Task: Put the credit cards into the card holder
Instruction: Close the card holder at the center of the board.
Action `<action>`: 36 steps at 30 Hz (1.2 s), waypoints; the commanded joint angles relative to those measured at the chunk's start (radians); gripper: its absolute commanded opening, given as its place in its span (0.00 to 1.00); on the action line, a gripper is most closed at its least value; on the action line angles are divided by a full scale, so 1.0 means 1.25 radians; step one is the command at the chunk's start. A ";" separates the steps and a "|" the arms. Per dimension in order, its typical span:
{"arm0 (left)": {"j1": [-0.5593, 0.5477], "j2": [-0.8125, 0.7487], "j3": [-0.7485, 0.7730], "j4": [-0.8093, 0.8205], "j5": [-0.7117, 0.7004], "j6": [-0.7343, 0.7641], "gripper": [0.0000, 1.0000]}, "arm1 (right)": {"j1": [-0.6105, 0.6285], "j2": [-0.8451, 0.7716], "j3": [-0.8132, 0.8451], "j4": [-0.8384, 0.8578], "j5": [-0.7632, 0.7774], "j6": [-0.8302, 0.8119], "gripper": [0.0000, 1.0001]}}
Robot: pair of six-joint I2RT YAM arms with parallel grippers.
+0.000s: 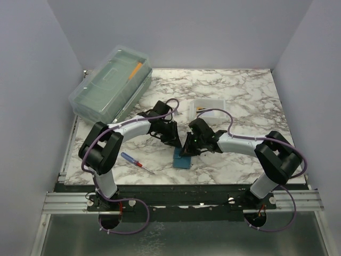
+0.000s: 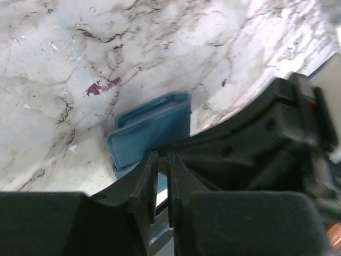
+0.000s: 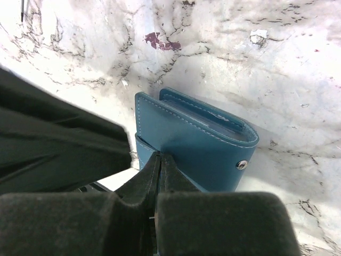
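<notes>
Right fingers are pressed together, their tips touching one edge of the teal wallet. Left fingers stand slightly apart, the wallet just past their tips. Folded and roughly square, it lies flat, snap stud up, slightly skewed, at the middle of the surface by its near edge.

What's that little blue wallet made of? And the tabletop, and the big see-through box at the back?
The card holder looks like matte teal leather or faux leather, with stitched edges and a shiny, metal-looking snap. The table shows white marble with grey veins; it could be real stone or printed laminate, I can't tell which. The clear box seems to be thin glossy plastic, since its contents show through.
</notes>
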 commanded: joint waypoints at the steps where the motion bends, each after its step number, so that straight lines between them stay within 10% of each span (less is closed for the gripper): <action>1: 0.013 -0.092 -0.035 -0.013 -0.022 -0.008 0.12 | 0.024 0.046 -0.057 -0.080 0.044 -0.013 0.00; 6: 0.026 -0.127 -0.091 -0.015 0.017 -0.023 0.00 | 0.024 0.052 -0.065 -0.059 0.035 -0.008 0.00; 36: -0.032 -0.009 -0.103 0.048 0.029 -0.046 0.00 | 0.024 0.052 -0.077 -0.030 0.018 0.004 0.00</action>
